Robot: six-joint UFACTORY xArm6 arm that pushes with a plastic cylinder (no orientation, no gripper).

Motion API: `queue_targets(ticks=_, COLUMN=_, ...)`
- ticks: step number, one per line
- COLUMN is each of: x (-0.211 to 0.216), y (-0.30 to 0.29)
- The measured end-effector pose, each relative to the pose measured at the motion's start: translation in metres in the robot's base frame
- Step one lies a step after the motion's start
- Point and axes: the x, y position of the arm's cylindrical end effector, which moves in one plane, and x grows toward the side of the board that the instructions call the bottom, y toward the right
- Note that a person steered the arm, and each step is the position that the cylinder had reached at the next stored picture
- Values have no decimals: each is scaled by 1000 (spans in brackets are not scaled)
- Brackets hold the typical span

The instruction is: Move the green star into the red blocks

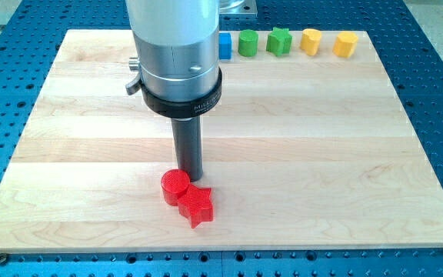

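The green star (279, 41) sits in a row of blocks along the view's top edge of the wooden board (321, 154). Two red blocks lie touching near the view's bottom centre: a red cylinder (175, 185) and a red star (196, 205). My tip (190, 177) stands just behind the red blocks, right against the red cylinder's upper right side. It is far from the green star, which is up and to the right.
In the top row, a blue block (224, 46) shows partly behind the arm, then a green cylinder (248, 43), the green star, a yellow block (311, 41) and another yellow block (345, 45). The arm's wide silver body (175, 54) hides part of the board's top.
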Motion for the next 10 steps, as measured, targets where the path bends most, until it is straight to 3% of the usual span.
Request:
queue_targets(ticks=1, x=-9, y=-4)
queue_targets(ticks=3, x=-125, y=79)
queue_targets(ticks=4, x=-166, y=165)
queue_targets(ticks=5, x=-170, y=281)
queue_targets(ticks=6, x=-225, y=375)
queue_targets(ticks=8, x=-326, y=379)
queue_targets(ticks=10, x=-329, y=335)
